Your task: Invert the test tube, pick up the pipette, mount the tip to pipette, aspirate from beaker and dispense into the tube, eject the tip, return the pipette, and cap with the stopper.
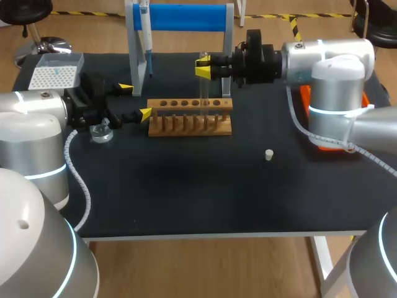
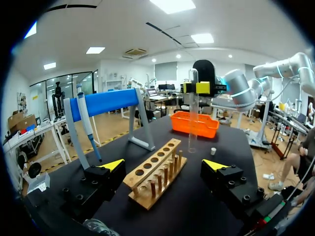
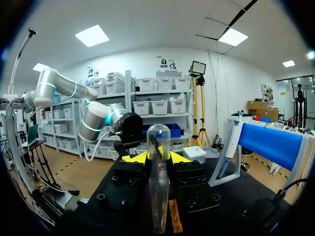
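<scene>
Clear glass test tube (image 3: 158,187) stands vertical, rounded end up (mouth down), clamped by right jaws over the slotted wooden rack (image 1: 190,124); left jaws gape beside it.

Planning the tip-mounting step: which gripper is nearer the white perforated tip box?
Left. The left gripper is open at the left end of the wooden test-tube rack, near the white perforated tip box; the right gripper holds the clear glass test tube above the rack's other end.
</scene>
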{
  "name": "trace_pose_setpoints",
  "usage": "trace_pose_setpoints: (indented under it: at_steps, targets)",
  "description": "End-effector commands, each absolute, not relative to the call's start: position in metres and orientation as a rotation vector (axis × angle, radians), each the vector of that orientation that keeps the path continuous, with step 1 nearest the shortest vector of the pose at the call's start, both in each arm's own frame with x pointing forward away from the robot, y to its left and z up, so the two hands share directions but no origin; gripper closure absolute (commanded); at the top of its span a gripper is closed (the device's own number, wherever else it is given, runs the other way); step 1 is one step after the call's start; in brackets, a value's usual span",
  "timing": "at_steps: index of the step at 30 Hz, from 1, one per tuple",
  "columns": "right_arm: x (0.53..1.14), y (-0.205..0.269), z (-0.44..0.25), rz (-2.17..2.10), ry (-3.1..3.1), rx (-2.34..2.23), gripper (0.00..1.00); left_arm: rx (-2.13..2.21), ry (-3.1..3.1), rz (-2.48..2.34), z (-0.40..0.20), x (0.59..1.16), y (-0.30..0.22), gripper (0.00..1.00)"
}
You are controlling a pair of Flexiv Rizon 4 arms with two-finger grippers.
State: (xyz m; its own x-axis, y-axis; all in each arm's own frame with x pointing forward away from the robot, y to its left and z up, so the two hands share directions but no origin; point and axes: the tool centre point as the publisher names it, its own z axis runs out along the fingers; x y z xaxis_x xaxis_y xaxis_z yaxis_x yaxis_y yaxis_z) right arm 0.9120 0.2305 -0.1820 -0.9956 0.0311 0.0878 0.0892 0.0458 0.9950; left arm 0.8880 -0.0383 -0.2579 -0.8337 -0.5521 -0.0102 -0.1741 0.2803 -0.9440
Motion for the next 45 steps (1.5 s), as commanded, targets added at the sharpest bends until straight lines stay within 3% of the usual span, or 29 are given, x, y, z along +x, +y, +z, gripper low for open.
trace_pose_setpoints:
  at_steps: [1, 14, 45]
  targets:
    - [0.911, 0.227, -0.179, -2.097, -2.127, -0.304, 1.00, -0.660, 2.214, -1.572, -0.259, 0.887, -0.039, 0.00]
    - [0.897, 0.210, -0.182, -1.785, -1.745, -0.792, 1.00, -0.660, 2.214, -1.572, -0.259, 0.887, -0.039, 0.00]
    - [0.873, 0.213, -0.207, -1.321, -1.434, -1.053, 1.00, -0.660, 2.214, -1.572, -0.259, 0.887, -0.039, 0.00]
